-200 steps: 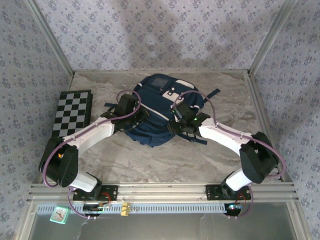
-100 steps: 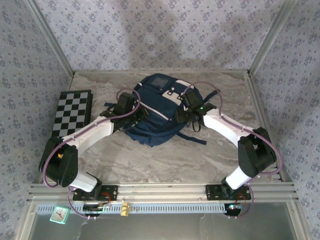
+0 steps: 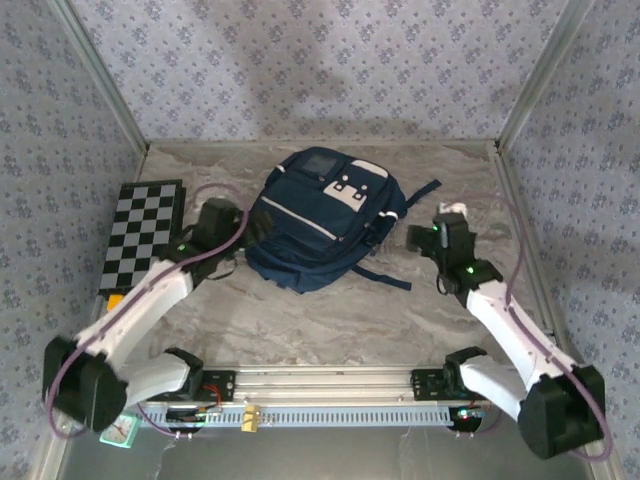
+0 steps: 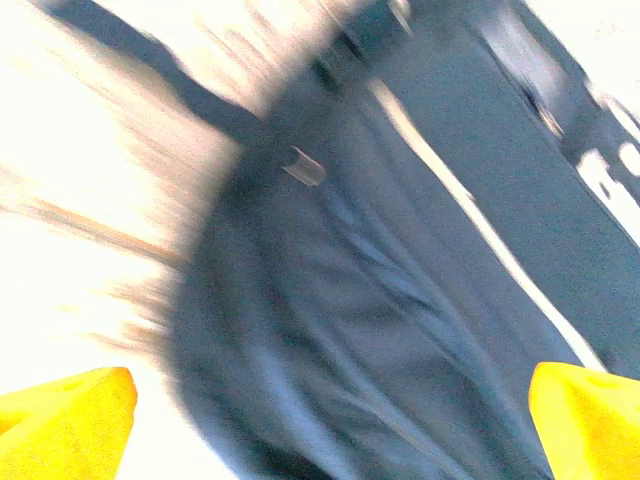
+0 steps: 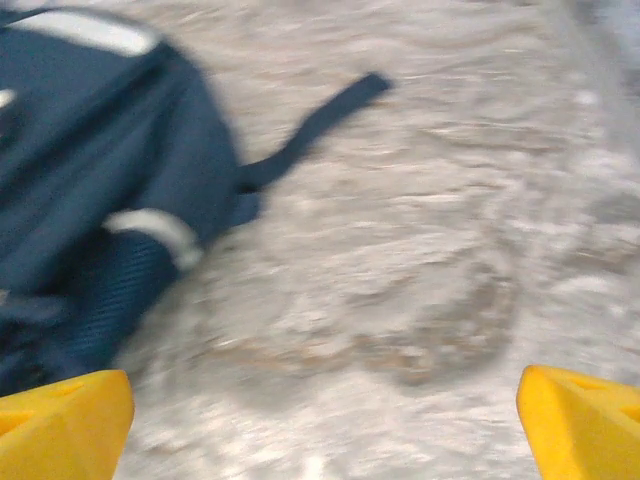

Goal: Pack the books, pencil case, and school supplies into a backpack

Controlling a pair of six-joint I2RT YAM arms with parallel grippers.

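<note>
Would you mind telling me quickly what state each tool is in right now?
Left tool: open, holding nothing, facing the backpack.
Right tool: open, holding nothing.

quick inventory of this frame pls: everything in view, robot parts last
backpack: 1, navy with white and grey patches, lying mid-table between the arms
checkered board: 1, black and white, left side of the table
table: 1, grey marbled top, under the backpack and board
small clock-like item: 1, teal, near-left corner below the arm bases
left gripper: 1, yellow fingertips, open, at the backpack's left edge
right gripper: 1, yellow fingertips, open, over table right of the backpack
</note>
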